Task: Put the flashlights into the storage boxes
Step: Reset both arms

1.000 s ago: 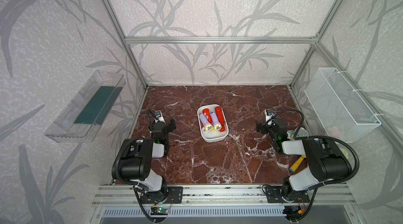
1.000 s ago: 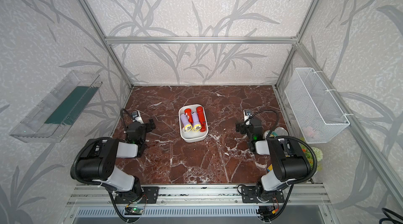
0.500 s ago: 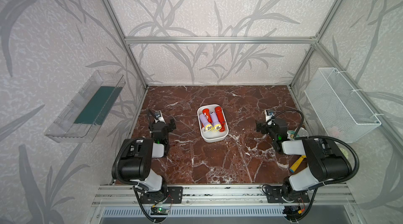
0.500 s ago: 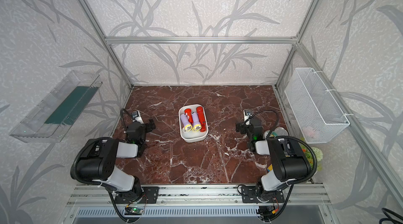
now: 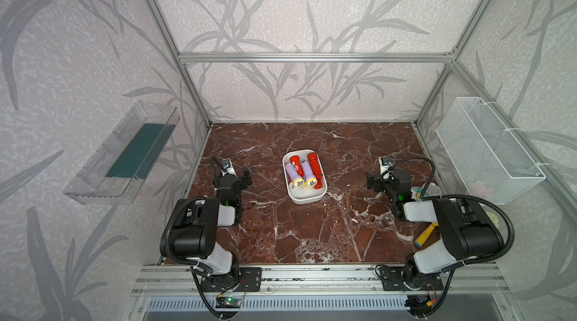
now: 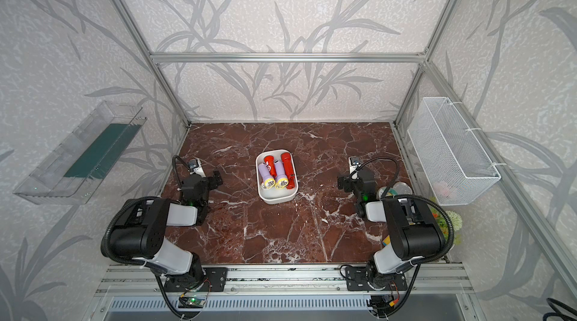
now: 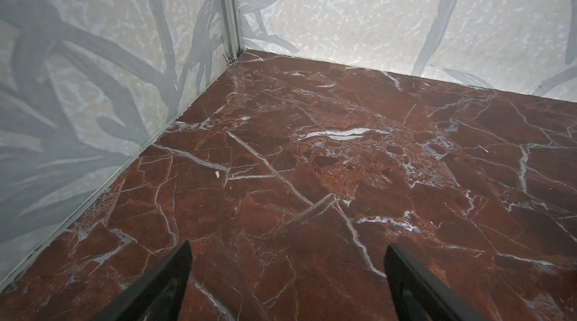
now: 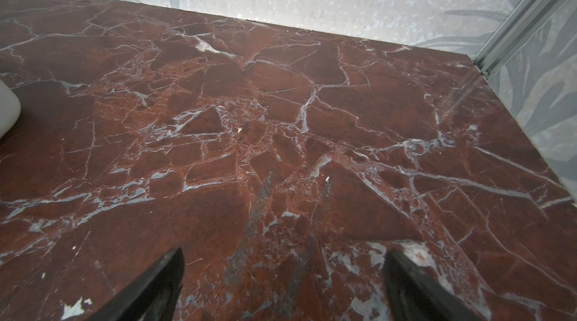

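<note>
In the middle of the red-brown marble tabletop (image 5: 312, 235) stands the shallow white plastic tray (image 5: 307, 201) with rounded corners; both top views show it. Four small stubby plastic flashlights lie inside it, side by side and close together. Two have red bodies (image 5: 314, 166) and two have lavender bodies (image 5: 293, 174). The lavender ones turn their shiny yellowish lenses toward the robot's side. The left gripper (image 7: 287, 246) hangs low over the bare marble on the left of the tray, well apart from it. Its two black fingers are spread wide and nothing is between them. The right gripper (image 8: 285, 250) is on the other side of the tray, also well apart. Its fingers are spread wide too and hold nothing; only a white corner of the tray shows at the edge of the right wrist view. A white wire-mesh basket (image 5: 487, 154) hangs on the right wall, and a clear plastic bin with green bottom (image 5: 125, 154) on the left wall. Beside the right arm lies a yellow toy handle (image 5: 424, 235).
</note>
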{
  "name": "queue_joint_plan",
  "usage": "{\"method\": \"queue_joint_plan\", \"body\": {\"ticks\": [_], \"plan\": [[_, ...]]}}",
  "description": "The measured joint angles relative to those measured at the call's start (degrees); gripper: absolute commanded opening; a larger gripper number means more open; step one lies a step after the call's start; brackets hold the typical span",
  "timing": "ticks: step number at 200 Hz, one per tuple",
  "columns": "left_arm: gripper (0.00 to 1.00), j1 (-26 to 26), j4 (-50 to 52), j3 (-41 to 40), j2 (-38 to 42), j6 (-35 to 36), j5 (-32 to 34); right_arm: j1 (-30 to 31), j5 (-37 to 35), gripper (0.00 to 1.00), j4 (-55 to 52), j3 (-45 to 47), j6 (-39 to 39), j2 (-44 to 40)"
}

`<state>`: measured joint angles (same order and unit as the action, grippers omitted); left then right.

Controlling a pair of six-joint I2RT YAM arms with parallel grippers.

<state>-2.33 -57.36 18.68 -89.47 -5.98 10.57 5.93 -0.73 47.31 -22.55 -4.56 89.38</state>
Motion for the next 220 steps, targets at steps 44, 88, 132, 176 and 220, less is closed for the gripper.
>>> {"method": "queue_joint_plan", "body": {"ticks": [44, 88, 132, 176, 220], "plan": [[0.98, 0.0, 0.0, 0.0, 0.0, 0.0, 0.0, 0.0, 0.0, 0.99, 0.0, 0.0, 0.0, 0.0], [0.98, 0.0, 0.0, 0.0, 0.0, 0.0, 0.0, 0.0, 0.0, 0.99, 0.0, 0.0, 0.0, 0.0], [0.98, 0.0, 0.0, 0.0, 0.0, 0.0, 0.0, 0.0, 2.2, 0.99, -1.0, -0.1, -1.0, -1.2], [0.98, 0.0, 0.0, 0.0, 0.0, 0.0, 0.0, 0.0, 3.5, 0.99, -7.1, -2.0, -1.4, -6.9], [0.98, 0.0, 0.0, 0.0, 0.0, 0.0, 0.0, 0.0, 4.2, 0.99, -6.1, -2.1, -1.6, -5.0]]}}
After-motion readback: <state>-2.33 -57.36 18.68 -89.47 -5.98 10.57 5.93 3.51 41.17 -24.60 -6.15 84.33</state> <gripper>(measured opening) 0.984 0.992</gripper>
